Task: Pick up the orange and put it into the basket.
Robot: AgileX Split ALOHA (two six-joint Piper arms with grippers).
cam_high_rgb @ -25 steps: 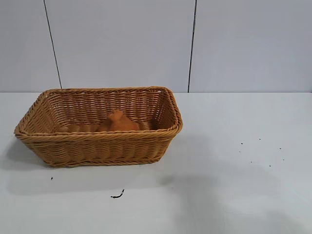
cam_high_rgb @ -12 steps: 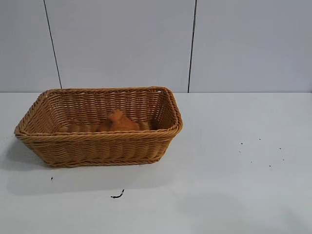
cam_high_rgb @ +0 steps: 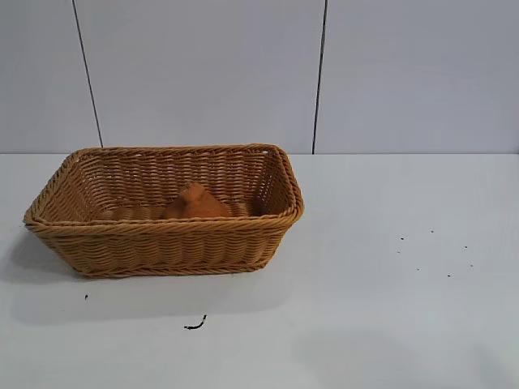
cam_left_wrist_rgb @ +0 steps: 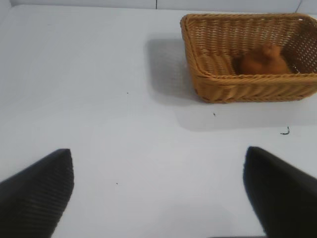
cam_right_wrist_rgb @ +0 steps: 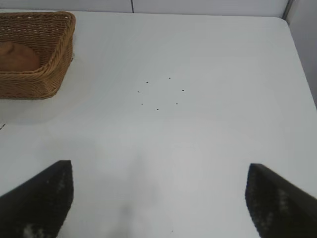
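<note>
Looks done already, honestly: orange [cam_high_rgb: 195,203] sitting inside the basket [cam_high_rgb: 162,231], on the floor toward the middle, nub up, nothing holding it. Same story from both wrist views.

Handling guess: looks soft and light, matte skin so probably not slippery, more squishy toy than real fruit. Should give a bit under pressure, no worry about breaking it. If grabbing again, best to pinch across the fat lower body rather than the skinny nub, coming straight down to stay clear of the basket walls.

Left gripper [cam_left_wrist_rgb: 158,198] up over bare table [cam_high_rgb: 389,308], well away from the basket, fingers spread wide, nothing between them. Right gripper [cam_right_wrist_rgb: 158,203] same deal: spread wide, empty, over the table beside a scatter of dark specks [cam_right_wrist_rgb: 161,91].

Count: one orange, one basket, two grippers. Plus one small dark squiggle [cam_high_rgb: 195,324] on the table in front of the basket.
</note>
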